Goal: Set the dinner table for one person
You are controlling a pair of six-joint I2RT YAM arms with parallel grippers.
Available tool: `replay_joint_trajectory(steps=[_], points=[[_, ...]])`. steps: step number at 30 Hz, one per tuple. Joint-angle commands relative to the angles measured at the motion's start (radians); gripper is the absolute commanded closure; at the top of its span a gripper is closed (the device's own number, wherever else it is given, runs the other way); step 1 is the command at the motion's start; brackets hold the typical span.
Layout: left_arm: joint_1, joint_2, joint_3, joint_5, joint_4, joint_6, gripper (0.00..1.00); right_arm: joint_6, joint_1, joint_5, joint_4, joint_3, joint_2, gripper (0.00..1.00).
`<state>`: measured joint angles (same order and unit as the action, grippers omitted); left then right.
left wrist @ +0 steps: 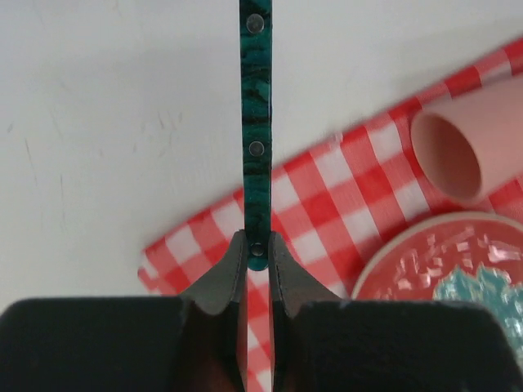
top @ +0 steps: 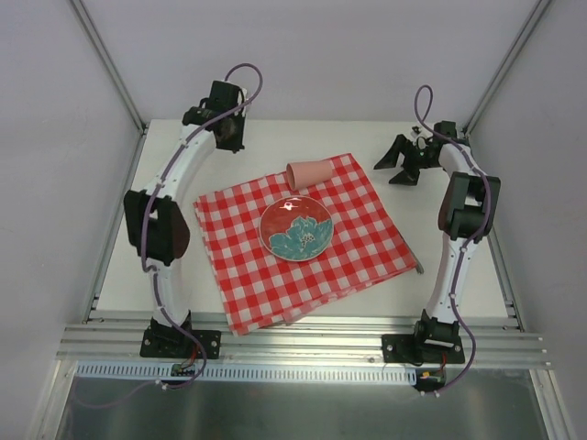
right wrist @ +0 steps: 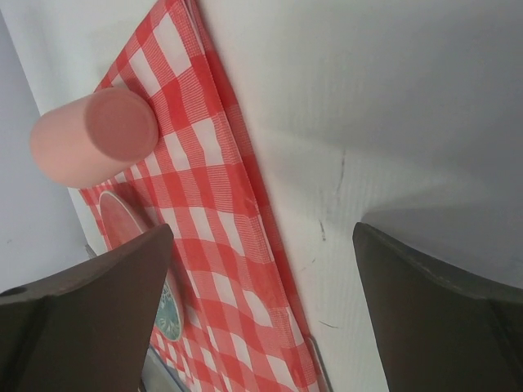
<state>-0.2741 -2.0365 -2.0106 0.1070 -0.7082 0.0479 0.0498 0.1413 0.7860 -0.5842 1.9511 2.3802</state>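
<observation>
The off-white dinner table [top: 165, 229] bears a red-and-white checked cloth [top: 303, 247]. A red plate [top: 295, 229] with a teal flower lies on the cloth's middle. A pink cup [top: 309, 171] lies on its side at the cloth's far edge. My left gripper [left wrist: 257, 249] is shut on the end of a green marbled utensil handle [left wrist: 255, 122] with rivets, held above the cloth's far left corner [left wrist: 327, 204]; its other end is out of view. My right gripper [right wrist: 261, 269] is wide open and empty above bare table beside the cloth's right edge [right wrist: 212, 204].
A thin grey metal piece [top: 418, 267] sticks out from under the cloth's right edge; it also shows in the right wrist view [right wrist: 315, 367]. An aluminium rail [top: 303, 348] runs along the near edge. Grey walls enclose the left, back and right.
</observation>
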Motion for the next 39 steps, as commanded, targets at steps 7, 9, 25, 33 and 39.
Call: replay_joint_trajectory(steps=[7, 9, 25, 33, 39], points=[[-0.071, 0.435, 0.474, -0.157, -0.201, 0.165, 1.00, 0.030, -0.040, 0.033, -0.034, 0.005, -0.084, 0.03], [-0.088, 0.499, 0.566, -0.206, -0.226, 0.210, 1.00, 0.028, -0.045, 0.036, -0.037, 0.009, -0.084, 0.03], [-0.106, 0.539, 0.783, -0.375, -0.375, 0.495, 1.00, 0.015, -0.088, 0.030, -0.022, -0.032, -0.139, 0.03], [-0.105, 0.409, 0.762, -0.425, -0.378, 0.477, 0.39, -0.024, -0.140, 0.055, 0.001, 0.051, -0.108, 0.03], [-0.079, 0.368, 0.641, -0.328, -0.300, 0.373, 0.17, -0.047, -0.164, 0.075, 0.027, 0.077, -0.049, 0.03]])
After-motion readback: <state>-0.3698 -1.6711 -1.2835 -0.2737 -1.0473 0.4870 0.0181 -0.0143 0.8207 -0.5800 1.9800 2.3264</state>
